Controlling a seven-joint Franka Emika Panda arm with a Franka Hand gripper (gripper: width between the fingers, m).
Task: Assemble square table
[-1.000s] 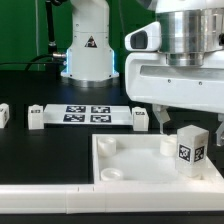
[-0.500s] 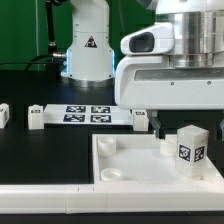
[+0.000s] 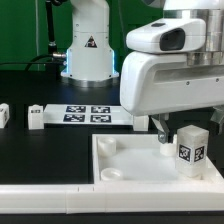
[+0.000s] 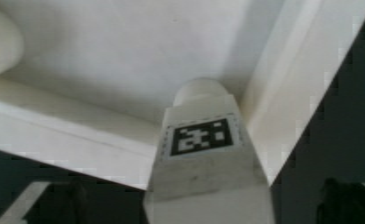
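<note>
Roughly a quarter done, I judge: one leg is placed and three are loose. In the exterior view, the far-left leg lies on the counter at nine o'clock. The second leg and third leg flank the marker board. The square tabletop sits at five o'clock, its near corner socket bare. The upright leg stands in its three-o'clock corner; whether it is fully seated I cannot tell. The hand hovers just beside it, fingers spread, pinching nothing.
</note>
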